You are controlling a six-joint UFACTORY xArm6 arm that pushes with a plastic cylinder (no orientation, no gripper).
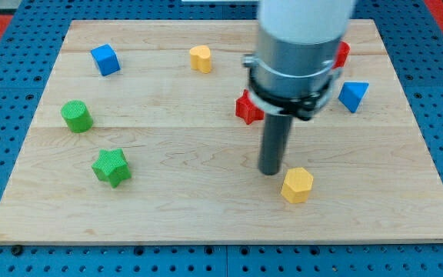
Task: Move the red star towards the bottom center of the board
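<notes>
The red star (246,108) lies right of the board's middle, partly hidden behind the arm's grey body. My tip (271,171) rests on the board below the star and slightly to its right, apart from it. A yellow hexagon block (297,185) sits just right of and below the tip, close but not clearly touching.
A blue cube (105,59) is at the upper left, a yellow block (201,58) at top centre. A green cylinder (76,116) and green star (111,167) are at the left. A blue triangular block (352,95) and a red block (342,54) are at the right.
</notes>
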